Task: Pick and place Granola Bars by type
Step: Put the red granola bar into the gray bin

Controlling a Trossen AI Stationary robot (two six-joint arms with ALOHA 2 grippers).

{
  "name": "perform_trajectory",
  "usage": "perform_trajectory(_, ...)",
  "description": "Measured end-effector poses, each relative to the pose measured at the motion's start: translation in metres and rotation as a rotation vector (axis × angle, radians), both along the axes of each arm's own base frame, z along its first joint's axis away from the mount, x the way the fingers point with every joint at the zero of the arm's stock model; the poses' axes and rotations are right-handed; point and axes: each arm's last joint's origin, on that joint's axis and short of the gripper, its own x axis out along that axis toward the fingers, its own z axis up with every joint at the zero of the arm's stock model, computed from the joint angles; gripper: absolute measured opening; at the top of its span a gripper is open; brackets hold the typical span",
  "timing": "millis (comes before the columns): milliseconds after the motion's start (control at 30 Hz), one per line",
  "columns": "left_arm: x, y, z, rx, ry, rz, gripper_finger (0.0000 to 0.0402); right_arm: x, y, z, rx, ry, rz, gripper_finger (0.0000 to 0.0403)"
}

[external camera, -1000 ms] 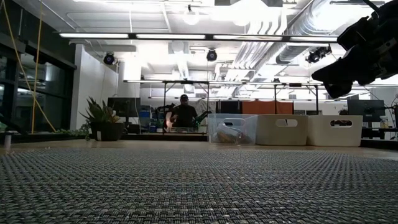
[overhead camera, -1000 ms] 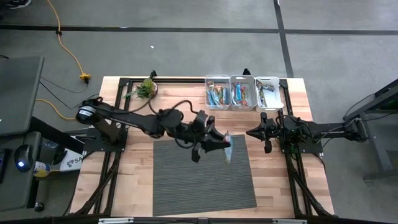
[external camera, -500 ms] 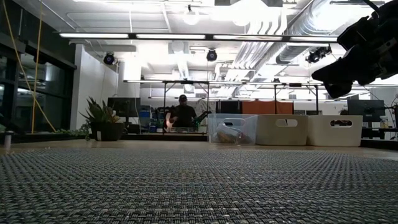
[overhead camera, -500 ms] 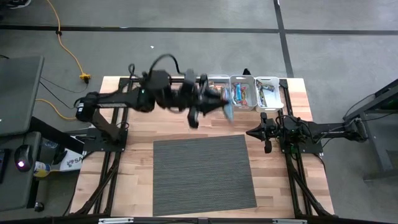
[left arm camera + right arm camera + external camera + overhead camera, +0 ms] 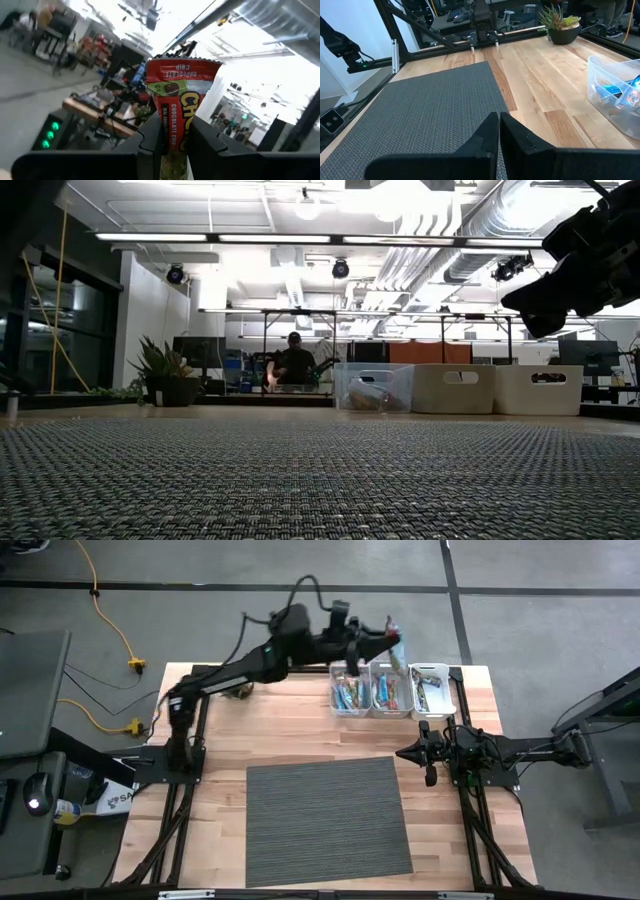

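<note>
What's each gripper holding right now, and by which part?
Left gripper pinches a granola bar by its lower end. Right gripper is shut, holding nothing.

L arm raised, gripper (image 5: pixel 393 640) clamped; R gripper (image 5: pixel 403 753) closed, low, parked.

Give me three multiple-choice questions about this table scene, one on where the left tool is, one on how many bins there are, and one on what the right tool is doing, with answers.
1. Where is the left tool?
A. Over the grey mat
B. Up by the row of bins
C. Beside the potted plant

2. How many bins stand at the table's far edge?
A. Two
B. Three
C. Five

3. What state is the right tool in?
A. Shut, empty
B. Open wide
C. Shut on a bar

Answers: 1 B, the high view shows it by the middle bin, gripping a chocolate chip granola bar. 2 B, three bins sit side by side. 3 A, the right wrist view shows its fingers pressed together over the mat.
</note>
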Motion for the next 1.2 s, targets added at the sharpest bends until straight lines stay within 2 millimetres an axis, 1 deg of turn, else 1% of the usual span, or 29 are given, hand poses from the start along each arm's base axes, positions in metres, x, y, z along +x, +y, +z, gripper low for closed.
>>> perform_trajectory(133,0.025,0.031,-0.022,-0.097,0.044,-0.009,0.0066,0.000,0.000,0.000,0.000,0.000,0.000,0.0000)
perform_trajectory(267,0.047,0.060,-0.057,-0.238,0.163,0.025,0.0066,0.000,0.000,0.000,0.000,0.000,0.000,0.0000)
perform_trajectory(333,0.053,0.073,-0.075,-0.333,0.219,0.041,0.0066,0.000,0.000,0.000,0.000,0.000,0.000,0.0000)
perform_trajectory(400,0.061,0.083,-0.091,-0.414,0.249,0.061,0.0066,0.000,0.000,0.000,0.000,0.000,0.000,0.0000)
perform_trajectory(500,0.068,0.094,-0.109,-0.534,0.276,0.085,0.0066,0.000,0.000,0.000,0.000,0.000,0.000,0.0000)
perform_trajectory(600,0.074,0.101,-0.124,-0.645,0.283,0.120,0.0066,0.000,0.000,0.000,0.000,-0.001,0.000,0.0000)
perform_trajectory(700,0.080,0.106,-0.139,-0.721,0.304,0.145,0.0066,0.000,0.000,0.000,0.000,0.000,0.000,0.0000)
perform_trajectory(767,0.080,0.109,-0.144,-0.766,0.330,0.170,0.0066,0.000,0.000,0.000,0.000,0.000,0.000,0.0000)
perform_trajectory(867,0.077,0.109,-0.150,-0.809,0.372,0.275,0.0066,0.000,0.000,0.000,0.000,0.000,0.000,0.0000)
perform_trajectory(933,0.076,0.110,-0.154,-0.820,0.395,0.341,0.0066,0.000,0.000,0.000,0.000,0.000,0.000,0.0000)
perform_trajectory(1067,0.076,0.111,-0.155,-0.822,0.393,0.353,0.0066,0.000,0.000,0.000,0.000,0.001,0.000,0.0000)
perform_trajectory(1200,0.075,0.111,-0.158,-0.753,0.441,0.394,0.0066,0.000,0.000,0.000,0.000,0.001,0.000,0.0000)
